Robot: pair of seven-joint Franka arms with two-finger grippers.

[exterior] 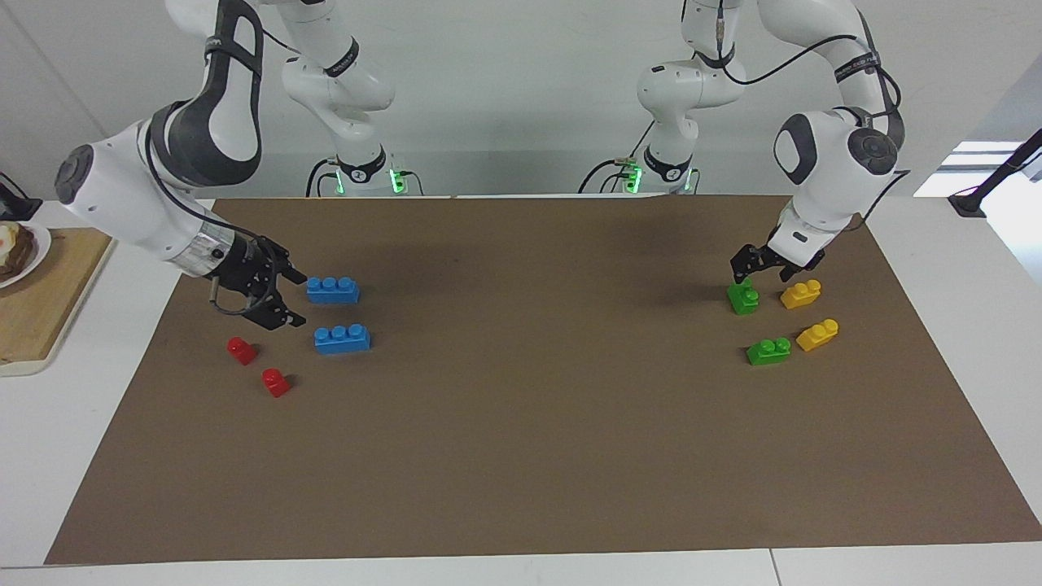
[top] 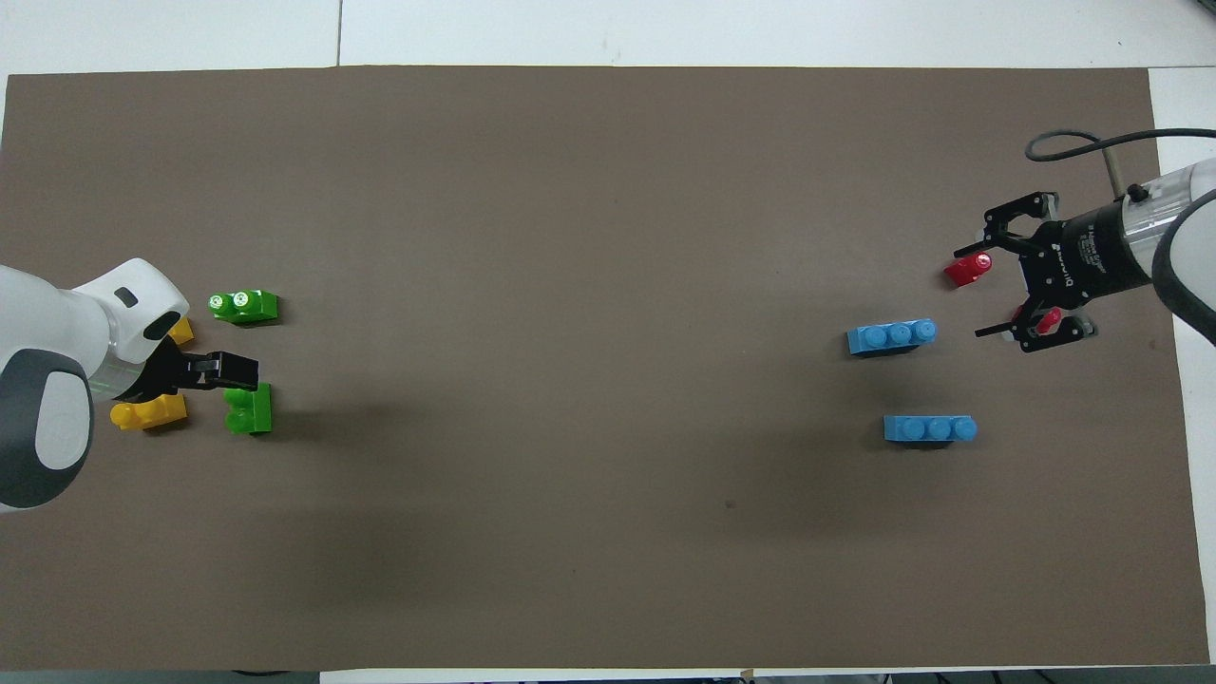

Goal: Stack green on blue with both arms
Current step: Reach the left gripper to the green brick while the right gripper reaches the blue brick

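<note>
Your left gripper hovers above the nearer green brick, jaws wide open; the other green brick lies farther out; your right gripper hangs wide open beside the two blue bricks.

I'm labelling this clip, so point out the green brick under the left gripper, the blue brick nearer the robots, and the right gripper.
green brick (exterior: 743,298): facing view, on its front face.
blue brick (exterior: 333,290): facing view, on its middle stud.
right gripper (exterior: 282,299): facing view, midway between its open fingertips.
</note>
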